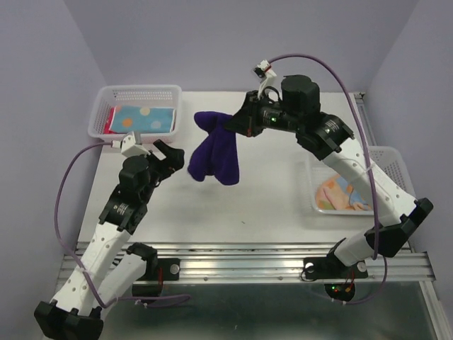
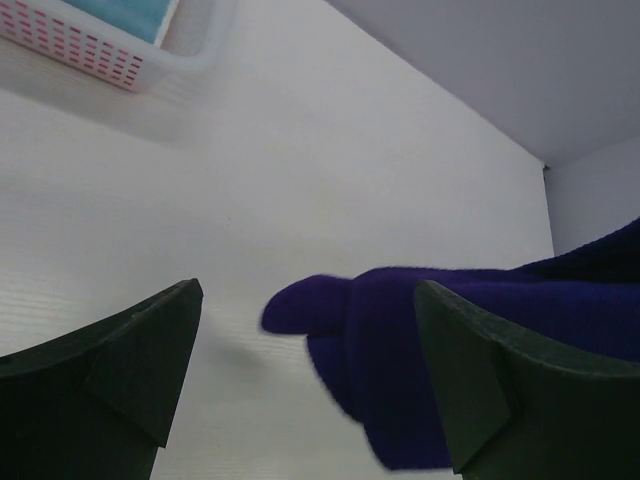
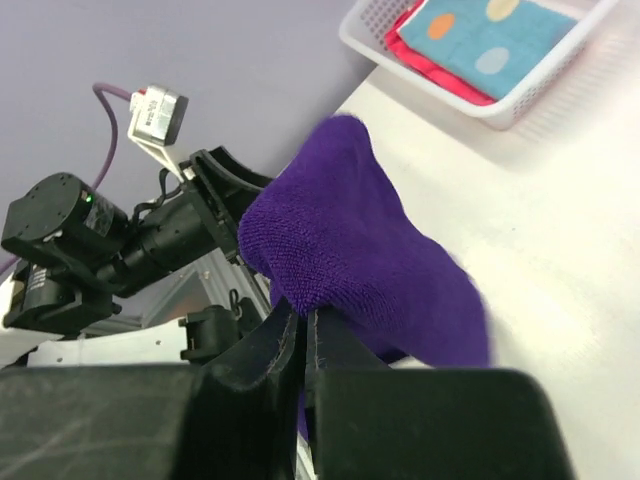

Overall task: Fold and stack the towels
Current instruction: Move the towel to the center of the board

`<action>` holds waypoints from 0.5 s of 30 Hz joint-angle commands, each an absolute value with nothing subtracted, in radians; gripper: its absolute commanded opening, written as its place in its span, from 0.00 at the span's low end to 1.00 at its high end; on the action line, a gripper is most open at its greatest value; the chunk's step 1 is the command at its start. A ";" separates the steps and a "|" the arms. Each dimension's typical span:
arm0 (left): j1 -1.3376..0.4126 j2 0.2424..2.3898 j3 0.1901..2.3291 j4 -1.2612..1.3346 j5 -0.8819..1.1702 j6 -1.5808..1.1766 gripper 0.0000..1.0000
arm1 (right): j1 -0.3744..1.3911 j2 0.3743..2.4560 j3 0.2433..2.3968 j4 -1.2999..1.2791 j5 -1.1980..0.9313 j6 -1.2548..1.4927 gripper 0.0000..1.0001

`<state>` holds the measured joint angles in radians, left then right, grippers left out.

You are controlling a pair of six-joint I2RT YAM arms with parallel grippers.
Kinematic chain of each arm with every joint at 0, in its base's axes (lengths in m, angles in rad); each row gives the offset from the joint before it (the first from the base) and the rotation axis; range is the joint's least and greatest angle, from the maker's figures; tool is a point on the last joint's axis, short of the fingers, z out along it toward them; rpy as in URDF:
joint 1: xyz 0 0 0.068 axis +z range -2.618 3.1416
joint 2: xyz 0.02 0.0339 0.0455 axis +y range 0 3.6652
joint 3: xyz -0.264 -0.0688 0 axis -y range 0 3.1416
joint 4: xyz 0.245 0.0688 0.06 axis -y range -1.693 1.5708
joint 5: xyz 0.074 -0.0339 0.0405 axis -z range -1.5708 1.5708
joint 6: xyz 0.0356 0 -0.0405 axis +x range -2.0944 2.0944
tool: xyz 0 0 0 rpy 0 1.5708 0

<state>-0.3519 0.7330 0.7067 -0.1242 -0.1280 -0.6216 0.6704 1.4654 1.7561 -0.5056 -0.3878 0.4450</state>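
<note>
My right gripper [image 1: 232,125] is shut on the dark purple towel [image 1: 214,154] and holds it hanging above the table's middle; in the right wrist view the towel [image 3: 350,250] drapes over the closed fingertips [image 3: 303,318]. My left gripper [image 1: 164,157] is open and empty, just left of the hanging towel, which shows between its fingers in the left wrist view [image 2: 400,340]. A light blue dotted towel [image 1: 144,117] lies folded on a magenta-pink one [image 1: 111,119] in the far-left basket. An orange patterned towel [image 1: 340,195] lies in the right basket.
A white mesh basket [image 1: 134,93] stands at the far left corner, also seen in the left wrist view [image 2: 90,50] and the right wrist view [image 3: 420,75]. A second white basket [image 1: 393,163] stands at the right edge.
</note>
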 commanded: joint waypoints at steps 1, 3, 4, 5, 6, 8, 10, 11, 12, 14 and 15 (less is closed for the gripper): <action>-0.354 0.643 0.695 -0.265 -0.268 -0.797 0.99 | 0.706 1.453 1.786 -0.361 -0.269 0.514 0.01; -0.354 0.611 0.683 -0.296 -0.310 -0.840 0.99 | 0.706 1.442 1.694 -0.345 -0.223 0.547 0.02; -0.354 0.585 0.677 -0.298 -0.320 -0.848 0.99 | 0.706 1.431 1.653 -0.350 -0.146 0.555 0.06; -0.354 0.575 0.667 -0.295 -0.330 -0.853 0.99 | 0.704 1.422 1.613 -0.354 -0.096 0.566 0.08; -0.354 0.568 0.658 -0.295 -0.348 -0.864 0.99 | 0.700 1.414 1.509 -0.362 -0.006 0.577 0.09; -0.354 0.575 0.649 -0.290 -0.363 -0.870 0.99 | 0.671 1.405 1.390 -0.330 0.043 0.613 0.13; -0.354 0.619 0.646 -0.282 -0.382 -0.868 0.99 | 0.542 1.426 1.210 -0.295 -0.093 0.647 0.16; -0.354 0.643 0.646 -0.279 -0.387 -0.865 0.99 | 0.485 1.477 1.165 -0.273 -0.139 0.659 0.22; -0.354 0.669 0.647 -0.267 -0.385 -0.862 0.99 | 0.436 1.523 1.155 -0.294 -0.171 0.647 0.28; -0.354 0.761 0.660 -0.253 -0.347 -0.850 0.99 | 0.344 1.594 1.230 -0.371 -0.176 0.577 0.60; -0.354 0.793 0.664 -0.232 -0.322 -0.826 0.99 | 0.342 1.627 1.262 -0.423 -0.152 0.546 0.74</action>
